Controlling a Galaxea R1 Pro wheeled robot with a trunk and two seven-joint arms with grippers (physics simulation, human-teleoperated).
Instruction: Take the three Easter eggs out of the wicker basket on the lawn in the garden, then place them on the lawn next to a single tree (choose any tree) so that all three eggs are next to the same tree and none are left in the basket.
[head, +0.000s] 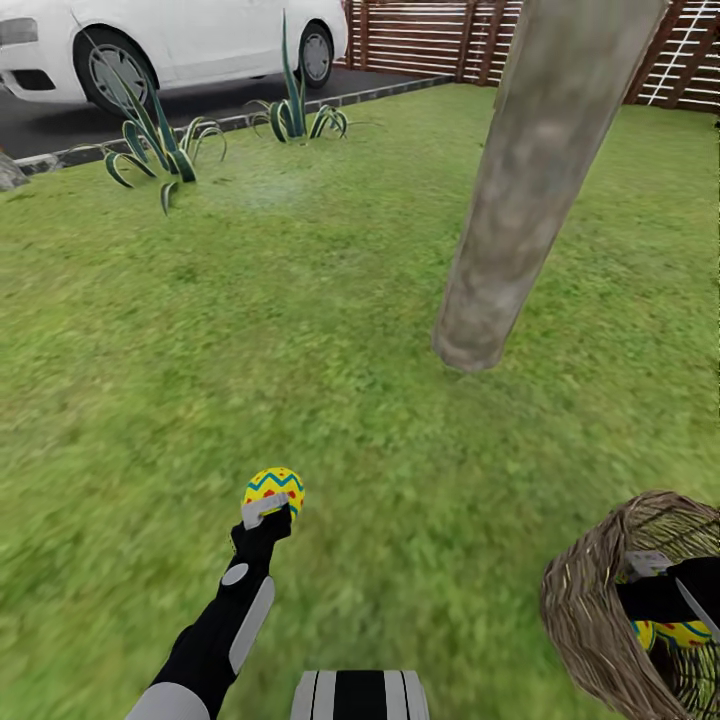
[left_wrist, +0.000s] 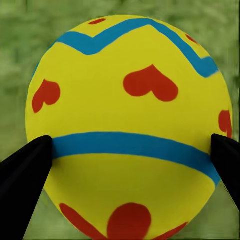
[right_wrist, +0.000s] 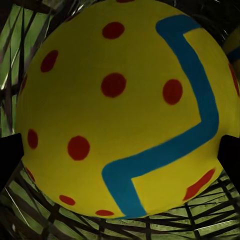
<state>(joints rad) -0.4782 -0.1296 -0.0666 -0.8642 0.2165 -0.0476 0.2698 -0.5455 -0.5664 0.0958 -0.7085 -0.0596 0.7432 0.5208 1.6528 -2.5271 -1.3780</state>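
My left gripper (head: 270, 512) is shut on a yellow Easter egg (head: 275, 490) with blue zigzags, held low over the lawn (head: 330, 330). Up close, its fingertips (left_wrist: 27, 170) pinch this egg (left_wrist: 127, 100) with red hearts on both sides. The tree (head: 530, 190) rises ahead to the right, its base a short way beyond the held egg. The wicker basket (head: 590, 610) lies tilted at the bottom right. My right gripper (right_wrist: 120, 155) reaches into it, open, fingers flanking a red-dotted egg (right_wrist: 115, 110) on the weave. Another egg (head: 685, 632) shows inside.
Two spiky agave plants (head: 150, 145) grow at the lawn's far edge by a curb. Behind them a white car (head: 170, 40) stands on dark pavement. A slatted wooden fence (head: 420, 35) closes the back right.
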